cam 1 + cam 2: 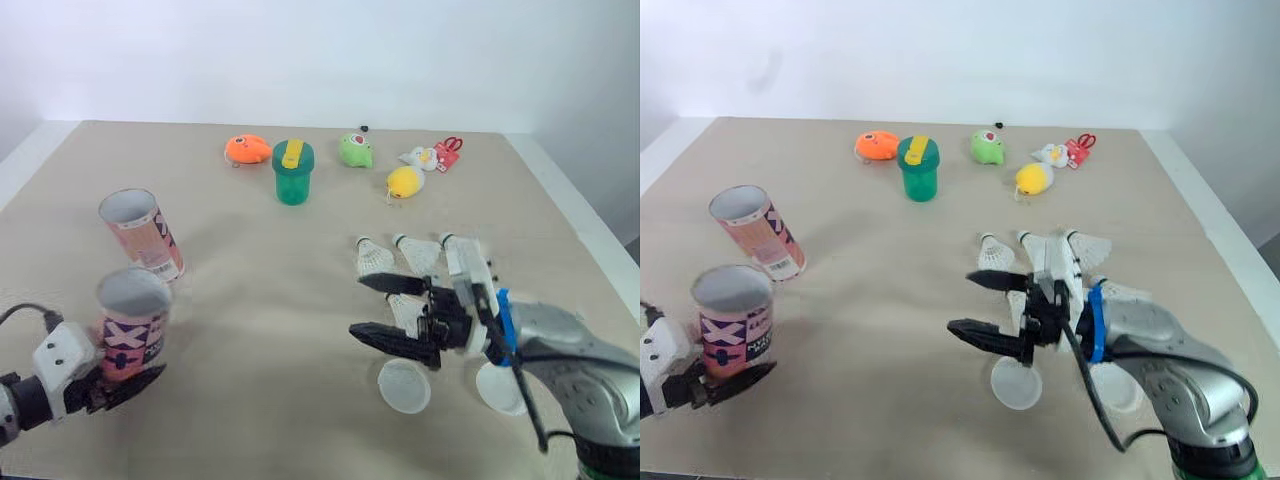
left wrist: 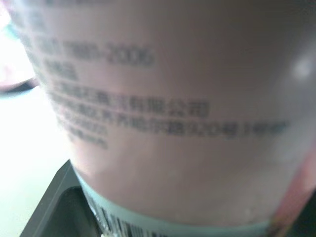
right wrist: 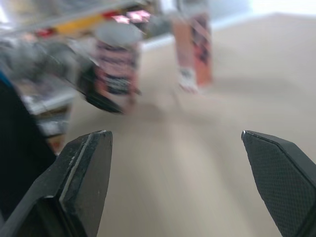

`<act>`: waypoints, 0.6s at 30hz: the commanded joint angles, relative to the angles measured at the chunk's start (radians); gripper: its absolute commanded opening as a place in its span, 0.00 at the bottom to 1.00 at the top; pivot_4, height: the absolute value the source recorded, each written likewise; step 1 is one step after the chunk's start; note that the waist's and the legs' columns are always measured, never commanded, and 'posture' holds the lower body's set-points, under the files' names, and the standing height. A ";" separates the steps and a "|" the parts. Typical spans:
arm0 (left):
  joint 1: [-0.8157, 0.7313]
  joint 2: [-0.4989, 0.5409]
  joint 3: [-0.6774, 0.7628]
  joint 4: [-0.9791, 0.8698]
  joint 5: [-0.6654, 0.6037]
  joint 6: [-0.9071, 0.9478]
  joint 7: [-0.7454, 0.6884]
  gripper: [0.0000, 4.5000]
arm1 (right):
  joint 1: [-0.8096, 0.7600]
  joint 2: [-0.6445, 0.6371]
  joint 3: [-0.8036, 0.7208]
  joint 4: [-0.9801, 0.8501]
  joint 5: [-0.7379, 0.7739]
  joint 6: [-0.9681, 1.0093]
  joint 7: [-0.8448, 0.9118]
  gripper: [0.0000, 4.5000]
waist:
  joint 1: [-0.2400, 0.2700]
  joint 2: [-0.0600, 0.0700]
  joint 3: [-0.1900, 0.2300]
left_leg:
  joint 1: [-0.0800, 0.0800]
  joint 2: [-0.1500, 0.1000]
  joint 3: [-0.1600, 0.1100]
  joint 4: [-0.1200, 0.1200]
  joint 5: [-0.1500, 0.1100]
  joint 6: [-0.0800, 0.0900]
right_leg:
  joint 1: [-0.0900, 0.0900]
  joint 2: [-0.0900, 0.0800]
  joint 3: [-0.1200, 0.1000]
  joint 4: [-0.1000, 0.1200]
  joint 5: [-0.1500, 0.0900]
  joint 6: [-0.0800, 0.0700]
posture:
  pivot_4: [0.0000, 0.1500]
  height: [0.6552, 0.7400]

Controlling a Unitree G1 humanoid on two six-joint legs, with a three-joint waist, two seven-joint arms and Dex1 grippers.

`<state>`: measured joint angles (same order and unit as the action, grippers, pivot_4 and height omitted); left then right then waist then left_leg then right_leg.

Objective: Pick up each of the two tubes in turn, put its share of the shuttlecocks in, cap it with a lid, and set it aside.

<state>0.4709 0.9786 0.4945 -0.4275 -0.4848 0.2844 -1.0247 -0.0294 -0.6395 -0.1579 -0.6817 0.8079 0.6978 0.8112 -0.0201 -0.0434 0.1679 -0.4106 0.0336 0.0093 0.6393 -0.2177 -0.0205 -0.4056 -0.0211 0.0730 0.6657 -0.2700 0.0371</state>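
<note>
Tan table [image 1: 300, 340]: L gripper [image 1: 125, 380] clamps upright tube [image 1: 132, 320]; R gripper [image 1: 358, 306] spread, empty, near shuttlecocks [image 1: 375, 258]. Step: filling. Next: R to grab one.

Left, tubes [image 1: 140, 232]; right, shuttlecocks [image 1: 375, 258] (lids [image 1: 404, 386] before them); toys [image 1: 355, 150] behind.

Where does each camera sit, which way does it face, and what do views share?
Left eye view: on the head, facing forward and down at the table; left pincer grips held tube, right pincer open by shuttlecocks.
Right eye view: stereo twin, same scene.
Left wrist view: on left wrist, facing held tube's printed wall.
Right wrist view: on right wrist, past its own fingers, facing the held tube, shared with head views.
</note>
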 commanded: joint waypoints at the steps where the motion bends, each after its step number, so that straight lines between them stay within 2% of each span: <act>1: -0.109 0.199 -0.054 0.011 0.025 0.082 -0.121 0.77 | 0.087 0.081 -0.044 -0.119 -0.055 -0.110 -0.123 1.00 | -0.002 0.001 0.000 | 0.000 0.001 0.000 0.000 0.000 0.000 | 0.000 0.001 0.000 0.000 0.001 -0.001 | 1.00 1.00; 4: -0.245 0.337 -0.163 0.086 0.056 0.079 -0.220 0.77 | 0.211 0.113 -0.037 -0.168 -0.147 -0.193 -0.157 1.00 | -0.008 0.004 0.002 | 0.002 0.002 0.003 -0.001 0.000 -0.001 | 0.000 0.002 0.003 0.000 0.001 0.000 | 1.00 1.00; 7: -0.462 0.399 -0.339 0.157 0.128 0.032 -0.303 0.77 | 0.374 0.135 -0.037 -0.194 -0.229 -0.287 -0.159 1.00 | -0.013 0.006 0.003 | 0.002 0.003 0.006 -0.003 0.000 -0.002 | -0.001 0.002 0.003 0.000 0.000 0.001 | 1.00 1.00; 10: -0.690 0.363 -0.507 0.205 0.191 0.049 -0.370 0.77 | 0.464 0.154 -0.024 -0.195 -0.283 -0.332 -0.186 1.00 | -0.003 0.006 0.003 | 0.001 0.000 0.003 -0.003 -0.001 -0.004 | -0.001 0.004 0.001 0.000 -0.001 0.003 | 1.00 1.00; 12: -0.774 0.339 -0.584 0.227 0.236 0.054 -0.400 0.77 | 0.481 0.164 0.004 -0.179 -0.335 -0.361 -0.210 1.00 | -0.009 0.006 0.003 | 0.000 0.001 0.004 -0.003 -0.002 -0.004 | -0.002 0.005 0.002 0.000 -0.001 0.003 | 1.00 1.00; 18: -0.839 0.300 -0.678 0.220 0.285 0.093 -0.443 0.77 | 0.490 0.195 0.069 -0.154 -0.429 -0.383 -0.277 1.00 | -0.021 0.005 0.003 | 0.001 0.005 0.004 -0.003 -0.002 -0.004 | -0.002 0.010 0.004 0.001 -0.001 0.002 | 1.00 1.00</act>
<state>-0.3495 1.2716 -0.1848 -0.2006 -0.2152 0.3703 -1.4524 0.4564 -0.4511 -0.0951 -0.8207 0.3965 0.3307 0.5534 -0.0415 -0.0385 0.1711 -0.4099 0.0391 0.0120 0.6367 -0.2198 -0.0250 -0.4075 -0.0096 0.0770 0.6664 -0.2706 0.0384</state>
